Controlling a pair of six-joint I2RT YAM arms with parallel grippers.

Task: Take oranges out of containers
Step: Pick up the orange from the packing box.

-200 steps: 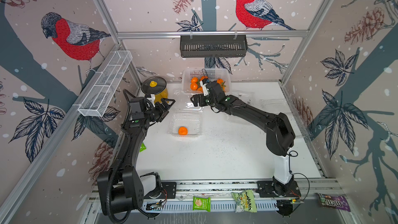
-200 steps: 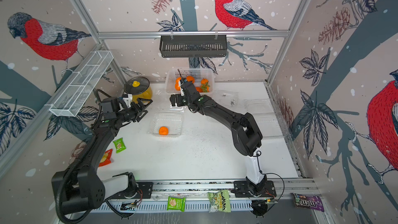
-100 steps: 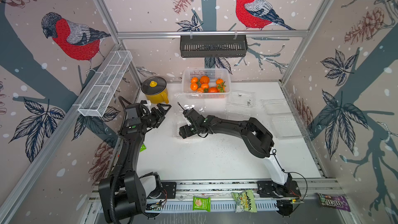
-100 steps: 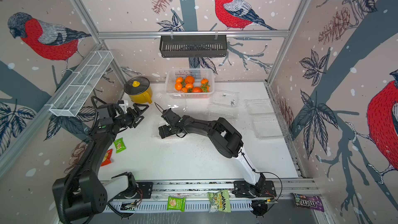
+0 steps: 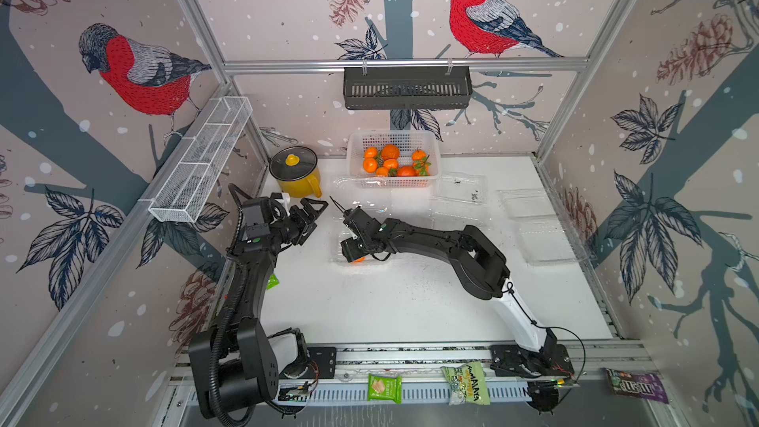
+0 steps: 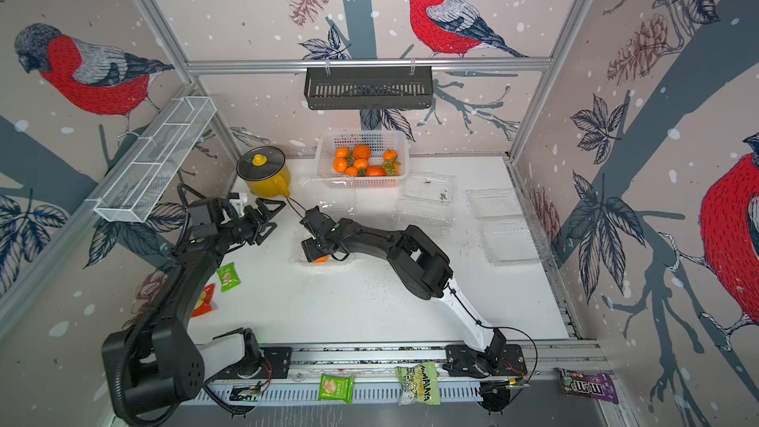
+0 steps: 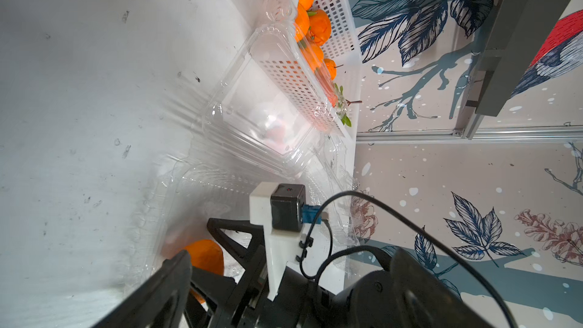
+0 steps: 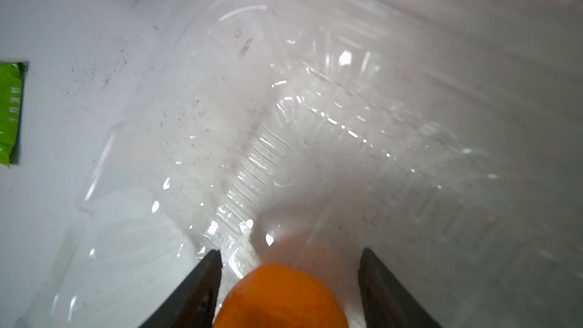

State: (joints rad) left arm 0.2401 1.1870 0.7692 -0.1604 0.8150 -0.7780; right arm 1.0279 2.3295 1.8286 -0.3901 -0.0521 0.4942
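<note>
Right gripper (image 8: 288, 257) straddles one orange (image 8: 280, 295) inside a clear box (image 8: 252, 159) on the desk (image 5: 410, 301), jaws apart, not yet clamped. Left gripper (image 5: 317, 217) open, empty. Other oranges (image 5: 389, 152) lie in the white basket (image 5: 394, 182); the other boxes (image 5: 546, 236) appear empty, so this looks like the last one

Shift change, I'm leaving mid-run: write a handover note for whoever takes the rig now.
Left tool: open, empty, hovering near the yellow pot.
Right tool: open, jaws either side of the last orange, not yet closed on it.
That orange sits in the open clear container; the other containers look empty.
Done: other oranges lie in the white basket.
Left: grip it, lift it out.
</note>
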